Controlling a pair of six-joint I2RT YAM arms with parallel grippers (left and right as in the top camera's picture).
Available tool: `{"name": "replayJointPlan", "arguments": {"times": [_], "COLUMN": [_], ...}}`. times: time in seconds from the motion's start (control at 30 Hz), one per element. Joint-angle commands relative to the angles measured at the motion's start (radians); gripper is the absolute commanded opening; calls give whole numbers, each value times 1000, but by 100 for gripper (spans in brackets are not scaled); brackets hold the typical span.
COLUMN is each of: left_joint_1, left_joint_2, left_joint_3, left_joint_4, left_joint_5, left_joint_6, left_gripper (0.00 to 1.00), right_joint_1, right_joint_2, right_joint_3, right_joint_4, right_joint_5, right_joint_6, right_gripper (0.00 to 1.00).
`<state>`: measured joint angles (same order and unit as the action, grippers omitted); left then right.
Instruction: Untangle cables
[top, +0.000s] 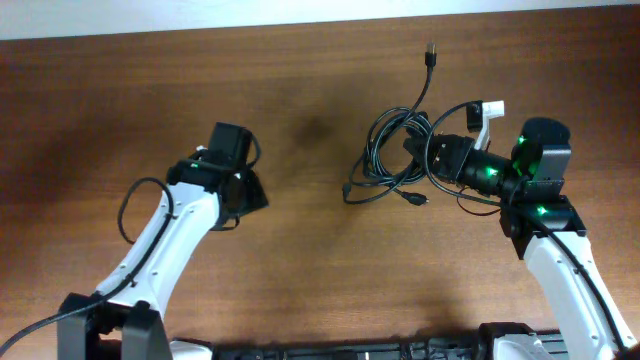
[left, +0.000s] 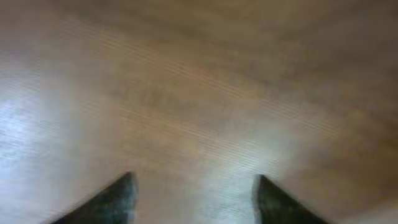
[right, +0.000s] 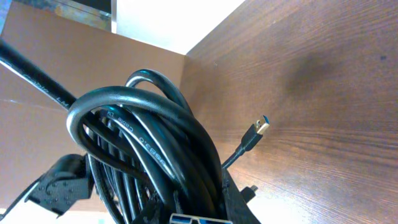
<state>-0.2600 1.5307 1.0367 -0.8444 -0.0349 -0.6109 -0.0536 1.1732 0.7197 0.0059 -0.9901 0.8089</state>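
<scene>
The cables (top: 392, 155) are black cords looped into one bundle right of the table's centre. One plug end (top: 431, 52) trails toward the far edge, and another (top: 415, 200) lies near the front of the bundle. My right gripper (top: 438, 157) is shut on the bundle's right side. In the right wrist view the thick loops (right: 149, 143) fill the space between the jaws (right: 193, 199), and a metal USB plug (right: 261, 128) hangs free beside them. My left gripper (top: 247, 190) is open and empty, well left of the bundle. In its wrist view (left: 194, 179) only bare wood shows.
The brown wooden table (top: 300, 280) carries nothing else. Its far edge meets a white wall (top: 300, 15). The left arm's own thick black wire (top: 130, 205) loops beside that arm. The arm bases stand at the near edge.
</scene>
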Motion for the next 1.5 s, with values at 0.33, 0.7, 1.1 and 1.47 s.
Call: {"name": "replayJointPlan", "arguments": {"times": [0.33, 0.7, 1.1, 1.47], "left_joint_1": [1, 133, 101, 20], "left_joint_2": [8, -23, -183, -183], "left_joint_3": [9, 54, 75, 75], "left_joint_4": [359, 370, 409, 447], "left_joint_5": [794, 943, 970, 789], "left_joint_6": [382, 552, 373, 232], "left_gripper": [82, 82, 87, 79], "right_joint_1": [166, 166, 247, 272], "right_joint_2": [24, 29, 28, 29], "right_joint_3": [8, 8, 8, 8], "right_joint_4": [-153, -303, -410, -438], "right_joint_5": [227, 151, 230, 252], "right_joint_6": [-142, -282, -386, -383], "right_gripper": [4, 4, 4, 4]}}
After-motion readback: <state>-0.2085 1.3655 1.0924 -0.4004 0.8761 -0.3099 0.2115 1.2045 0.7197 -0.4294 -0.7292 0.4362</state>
